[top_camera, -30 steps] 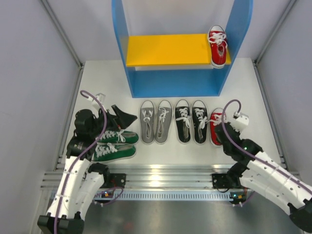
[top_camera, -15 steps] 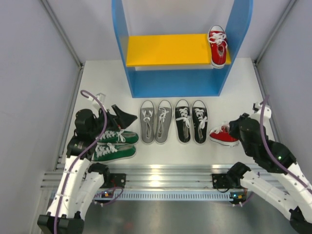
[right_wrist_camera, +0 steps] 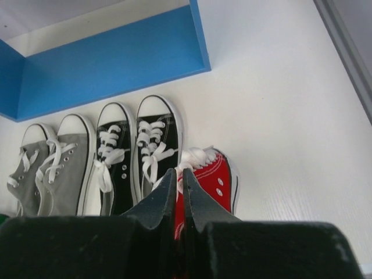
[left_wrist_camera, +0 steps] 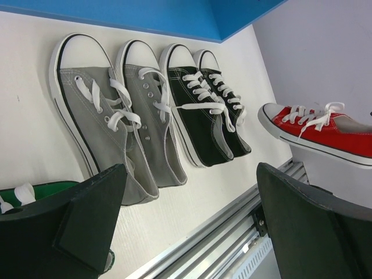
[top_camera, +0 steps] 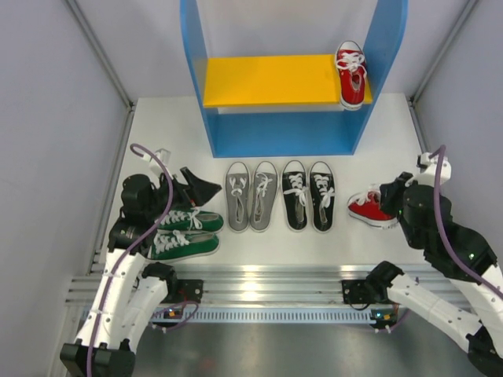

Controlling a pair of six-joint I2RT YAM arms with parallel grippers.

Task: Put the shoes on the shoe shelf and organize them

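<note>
Since one second ago my right arm has swung out to the right and taken the second red canvas sneaker point(top_camera: 368, 208) with it. The sneaker left its place beside the black canvas sneakers point(top_camera: 308, 195), turned sideways, and is now near the right side of the white table point(top_camera: 393, 133), toe pointing left. The right gripper point(right_wrist_camera: 179, 175) is clamped on its heel end, fingers almost together. The left gripper point(left_wrist_camera: 189, 180) stands wide apart and empty, by the green canvas sneakers point(top_camera: 185, 233).

I judge the task to be at an early stage. Only the first red canvas sneaker point(top_camera: 351, 75) lies on the yellow middle board point(top_camera: 267, 78) of the blue shoe shelf point(top_camera: 196, 78), at its right end. The grey canvas sneakers point(top_camera: 251, 195), the black ones and the green ones wait on the table.

The shelf's lower level shows in front of the board and is empty. I cannot tell whether the held sneaker is clear of the table.
</note>
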